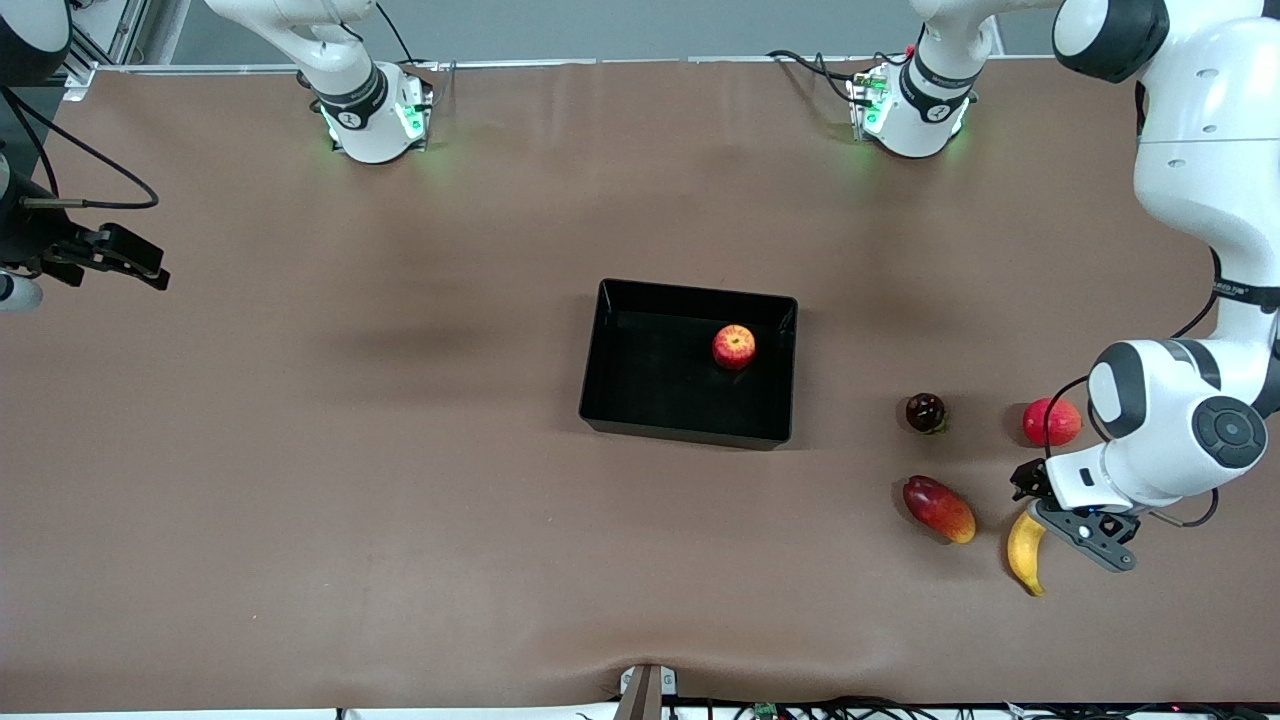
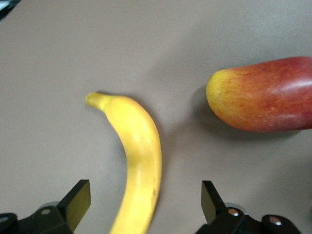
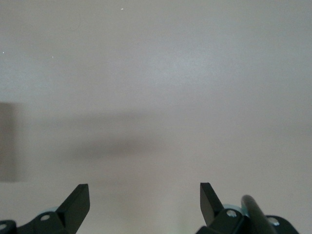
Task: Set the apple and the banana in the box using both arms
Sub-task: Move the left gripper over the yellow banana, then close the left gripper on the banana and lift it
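The apple (image 1: 734, 346) lies inside the black box (image 1: 682, 431) at the table's middle. The yellow banana (image 1: 1026, 553) lies on the table near the front camera, toward the left arm's end. My left gripper (image 1: 1033, 498) is open and low over the banana's end that is farther from the front camera. In the left wrist view the banana (image 2: 140, 156) runs between the open fingers of the left gripper (image 2: 146, 202), which do not touch it. My right gripper (image 1: 150, 272) waits open and empty over bare table at the right arm's end; it also shows in the right wrist view (image 3: 145, 200).
A red-and-yellow mango-like fruit (image 1: 938, 509) lies beside the banana, toward the box; it also shows in the left wrist view (image 2: 263, 95). A dark round fruit (image 1: 925, 412) and a smooth red round fruit (image 1: 1051, 422) lie farther from the front camera than the banana.
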Motion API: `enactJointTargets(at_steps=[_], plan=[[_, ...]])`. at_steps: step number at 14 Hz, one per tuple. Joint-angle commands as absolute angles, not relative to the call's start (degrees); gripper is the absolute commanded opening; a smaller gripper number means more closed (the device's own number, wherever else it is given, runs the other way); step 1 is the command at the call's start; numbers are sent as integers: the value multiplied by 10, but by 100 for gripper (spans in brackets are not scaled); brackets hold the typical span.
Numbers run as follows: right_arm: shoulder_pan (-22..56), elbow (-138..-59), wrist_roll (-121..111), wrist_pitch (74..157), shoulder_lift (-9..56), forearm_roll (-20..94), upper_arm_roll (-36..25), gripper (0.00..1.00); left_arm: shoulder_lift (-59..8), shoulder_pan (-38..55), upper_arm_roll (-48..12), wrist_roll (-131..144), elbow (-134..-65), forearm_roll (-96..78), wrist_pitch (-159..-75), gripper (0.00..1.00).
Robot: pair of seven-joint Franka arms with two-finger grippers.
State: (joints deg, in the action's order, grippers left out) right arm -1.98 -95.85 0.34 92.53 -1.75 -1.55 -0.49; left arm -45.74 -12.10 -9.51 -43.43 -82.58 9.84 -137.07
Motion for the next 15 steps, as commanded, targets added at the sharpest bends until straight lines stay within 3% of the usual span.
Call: enactJointTargets(at_steps=[1, 2, 4, 5, 7, 10, 15], plan=[[-25, -966, -2, 926, -27, -18, 0, 100, -489, -128, -98, -471, -809, 112, -1402, 100], [-25, -966, -2, 925, -27, -18, 0, 100, -495, -129, -98, -485, -809, 114, -1408, 97], [-25, -966, -2, 925, -27, -18, 0, 100, -501, -129, -98, -507, -809, 114, -1416, 71], [-25, -966, -3, 925, -27, -18, 0, 100, -501, -129, -98, -507, -809, 114, -1417, 52], [-24, -966, -2, 926, -27, -18, 0, 100, -498, -129, -90, -507, -809, 114, -1417, 1], [-25, -966, -2, 925, -27, -18, 0, 100, -469, -128, -91, -510, -809, 116, -1407, 0], [-25, -966, -2, 925, -27, -18, 0, 100, -367, -112, -130, -434, -816, 106, -1280, 0]])
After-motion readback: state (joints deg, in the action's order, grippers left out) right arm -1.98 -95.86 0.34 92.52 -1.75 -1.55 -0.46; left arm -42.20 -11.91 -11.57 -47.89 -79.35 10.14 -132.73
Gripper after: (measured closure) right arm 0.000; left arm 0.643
